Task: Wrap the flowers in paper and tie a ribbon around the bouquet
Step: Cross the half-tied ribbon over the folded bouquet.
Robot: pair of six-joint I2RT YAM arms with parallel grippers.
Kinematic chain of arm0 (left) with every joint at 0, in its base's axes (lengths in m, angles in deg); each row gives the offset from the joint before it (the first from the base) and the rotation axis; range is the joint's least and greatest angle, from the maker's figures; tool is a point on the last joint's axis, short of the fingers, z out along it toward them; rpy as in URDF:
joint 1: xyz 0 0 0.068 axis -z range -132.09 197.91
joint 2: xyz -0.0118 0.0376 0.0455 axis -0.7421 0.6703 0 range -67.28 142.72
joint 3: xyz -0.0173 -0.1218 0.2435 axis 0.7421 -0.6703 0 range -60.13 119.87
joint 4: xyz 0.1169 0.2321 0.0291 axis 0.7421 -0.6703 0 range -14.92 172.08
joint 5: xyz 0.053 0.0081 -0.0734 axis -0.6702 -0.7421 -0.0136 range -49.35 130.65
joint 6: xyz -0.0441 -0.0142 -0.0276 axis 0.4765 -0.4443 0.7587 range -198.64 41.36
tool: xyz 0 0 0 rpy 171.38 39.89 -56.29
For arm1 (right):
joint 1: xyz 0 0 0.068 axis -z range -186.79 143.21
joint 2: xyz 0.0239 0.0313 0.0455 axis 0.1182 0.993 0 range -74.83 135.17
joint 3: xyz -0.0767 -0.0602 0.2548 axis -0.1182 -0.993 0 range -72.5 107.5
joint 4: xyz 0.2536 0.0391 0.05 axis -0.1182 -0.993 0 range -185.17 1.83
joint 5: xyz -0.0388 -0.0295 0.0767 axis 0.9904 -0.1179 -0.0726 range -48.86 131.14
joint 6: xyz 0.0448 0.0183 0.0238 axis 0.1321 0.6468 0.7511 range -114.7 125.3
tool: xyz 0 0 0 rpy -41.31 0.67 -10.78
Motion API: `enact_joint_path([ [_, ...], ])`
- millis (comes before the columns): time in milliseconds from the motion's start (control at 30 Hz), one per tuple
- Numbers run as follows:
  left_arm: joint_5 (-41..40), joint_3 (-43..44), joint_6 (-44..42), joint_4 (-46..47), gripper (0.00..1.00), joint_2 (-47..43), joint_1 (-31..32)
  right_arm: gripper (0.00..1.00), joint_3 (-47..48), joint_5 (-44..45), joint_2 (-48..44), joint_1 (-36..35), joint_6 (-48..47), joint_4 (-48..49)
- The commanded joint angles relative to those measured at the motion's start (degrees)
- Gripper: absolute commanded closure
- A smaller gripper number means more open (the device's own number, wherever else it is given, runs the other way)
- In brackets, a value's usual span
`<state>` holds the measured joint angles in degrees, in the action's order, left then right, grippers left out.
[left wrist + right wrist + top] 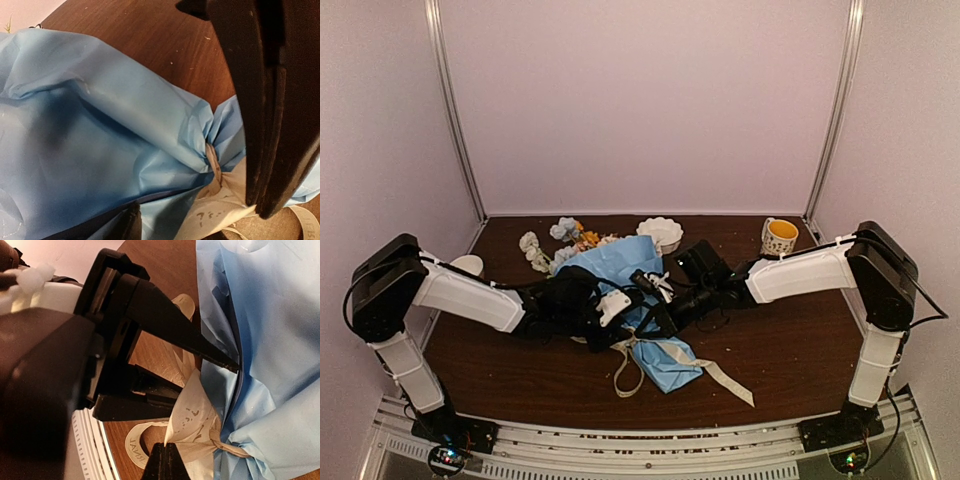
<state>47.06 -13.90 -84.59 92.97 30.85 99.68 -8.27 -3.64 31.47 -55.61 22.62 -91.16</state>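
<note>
On table (780, 340), bouquet (620, 262) diag., blooms (565, 235) far-left; L end effector (207, 379) released, R end effector (165, 454) clenched on ribbon (192, 415).

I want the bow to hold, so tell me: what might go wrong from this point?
1. The right gripper pinches the ribbon right by the cinched neck. A hard pull may tear the thin paper there.
2. The left gripper has its jaws apart around the ribbon, close against the paper folds. If it closes, it may catch paper along with the ribbon.
</note>
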Motion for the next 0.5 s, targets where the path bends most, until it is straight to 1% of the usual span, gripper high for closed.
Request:
enact_joint_path([
  [0, -1.6, 1.3, 0.1, 2.8, 0.66, 0.8, 0.5, 1.0, -0.1, -2.3, -1.2, 0.1, 0.1, 1.2],
  [67, -2.7, 1.4, 0.4, 2.7, 0.74, 1.0, 0.6, 1.0, -0.1, -2.7, -1.1, 0.1, 0.3, 1.6],
  [100, -3.1, 1.5, 0.7, 2.6, 0.8, 1.2, 0.7, 1.0, -0.1, -2.9, -1.2, 0.1, 0.5, 1.9],
  [167, -4.5, 1.5, 1.0, 2.5, 0.98, 1.1, 1.0, 1.0, -0.3, -3.1, -1.1, 0.1, 1.0, 2.3],
  [200, -5.2, 1.3, 1.3, 2.7, 1.0, 1.0, 1.1, 1.0, -0.3, -3.1, -1.1, 0.1, 1.1, 2.4],
  [333, -7.4, -1.1, 2.0, 5.0, 1.0, -1.2, 1.6, 0.82, -1.4, -3.3, -2.8, 0.9, 2.7, 4.0],
  [400, -8.0, -2.2, 2.1, 5.9, 1.0, -2.0, 1.9, 0.78, -1.5, -3.2, -3.6, 2.0, 4.2, 5.3],
  [467, -8.5, -2.7, 1.5, 6.1, 1.0, -2.5, 2.6, 0.77, -0.7, -2.6, -3.6, 2.8, 4.7, 5.2],
])
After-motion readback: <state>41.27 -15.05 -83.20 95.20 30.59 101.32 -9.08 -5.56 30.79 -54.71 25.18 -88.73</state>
